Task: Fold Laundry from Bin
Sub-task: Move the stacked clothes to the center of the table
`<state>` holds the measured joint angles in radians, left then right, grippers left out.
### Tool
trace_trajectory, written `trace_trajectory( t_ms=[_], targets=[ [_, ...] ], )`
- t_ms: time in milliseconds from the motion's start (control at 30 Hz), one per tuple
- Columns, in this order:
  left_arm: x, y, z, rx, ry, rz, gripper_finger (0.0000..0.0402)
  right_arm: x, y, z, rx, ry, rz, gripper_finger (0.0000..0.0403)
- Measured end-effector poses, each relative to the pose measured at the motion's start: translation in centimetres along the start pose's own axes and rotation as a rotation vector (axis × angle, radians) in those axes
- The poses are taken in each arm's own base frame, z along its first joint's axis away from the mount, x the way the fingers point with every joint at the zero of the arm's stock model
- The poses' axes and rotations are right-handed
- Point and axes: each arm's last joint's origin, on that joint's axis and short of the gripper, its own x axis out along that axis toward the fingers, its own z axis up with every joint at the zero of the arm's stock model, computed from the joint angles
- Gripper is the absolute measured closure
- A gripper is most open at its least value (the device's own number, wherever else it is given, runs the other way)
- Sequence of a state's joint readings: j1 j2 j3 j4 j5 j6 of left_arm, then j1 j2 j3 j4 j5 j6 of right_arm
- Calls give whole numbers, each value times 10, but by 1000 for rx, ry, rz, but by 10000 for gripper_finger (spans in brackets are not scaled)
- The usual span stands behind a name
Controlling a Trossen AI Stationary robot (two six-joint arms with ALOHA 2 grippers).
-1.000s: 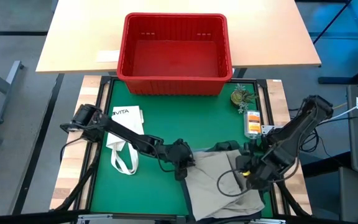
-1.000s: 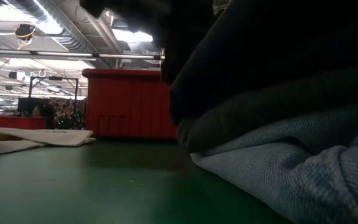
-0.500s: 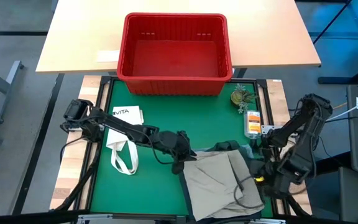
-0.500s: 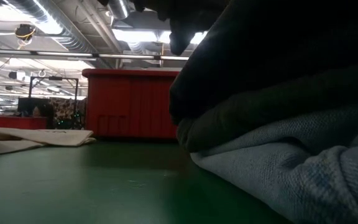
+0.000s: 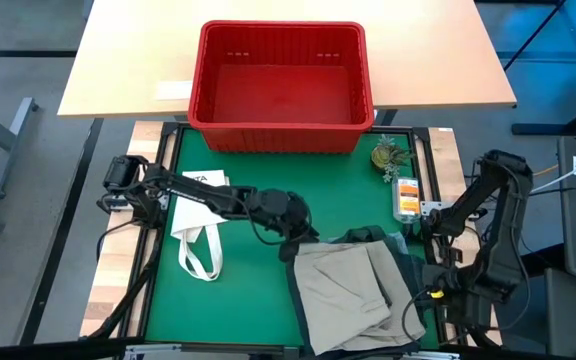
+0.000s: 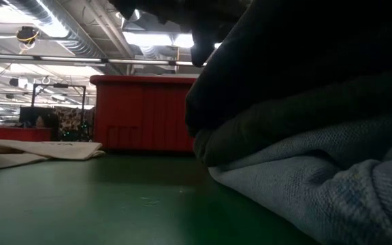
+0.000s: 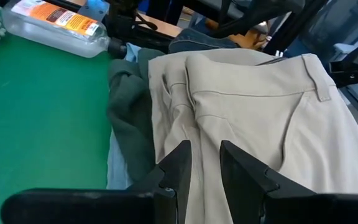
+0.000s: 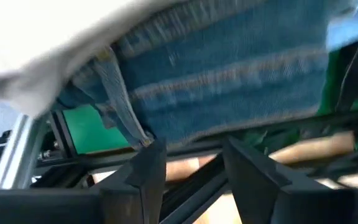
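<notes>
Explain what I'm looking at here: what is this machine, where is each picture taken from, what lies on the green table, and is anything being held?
This is a robot with two dark arms, each ending in a two-finger gripper. One picture looks straight down, one sits at table height, and one camera rides on each wrist.

At the far end stands an empty red bin. On the green mat lie a white tote bag, a plastic bottle, a small plant and a pile of laundry: khaki trousers on top, a dark green piece and jeans beneath.

The left gripper hovers at the trousers' edge, fingers slightly apart, holding nothing. The right gripper is off the table's near right corner, open and empty.
</notes>
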<state>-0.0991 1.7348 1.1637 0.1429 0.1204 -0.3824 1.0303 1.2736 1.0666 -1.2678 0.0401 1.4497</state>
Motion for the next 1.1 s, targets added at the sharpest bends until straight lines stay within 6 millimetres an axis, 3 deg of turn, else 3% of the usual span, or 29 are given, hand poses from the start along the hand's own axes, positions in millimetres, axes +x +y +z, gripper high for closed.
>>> trace_trajectory(
  t_ms=[300,567,700,967,1100],
  targets=[
    [-1,8,3,-9,-9,16,321,50,0,-4,38,41,80,244],
    [-8,22,13,-28,-5,-36,321,104,-17,17,113,35,150,244],
    [-16,24,20,-25,-15,-55,321,118,-22,34,109,26,213,244],
    [-65,17,43,44,-41,-25,321,121,-32,76,110,-106,255,244],
    [-94,12,44,43,23,20,321,121,-45,96,136,-173,223,244]
  ],
)
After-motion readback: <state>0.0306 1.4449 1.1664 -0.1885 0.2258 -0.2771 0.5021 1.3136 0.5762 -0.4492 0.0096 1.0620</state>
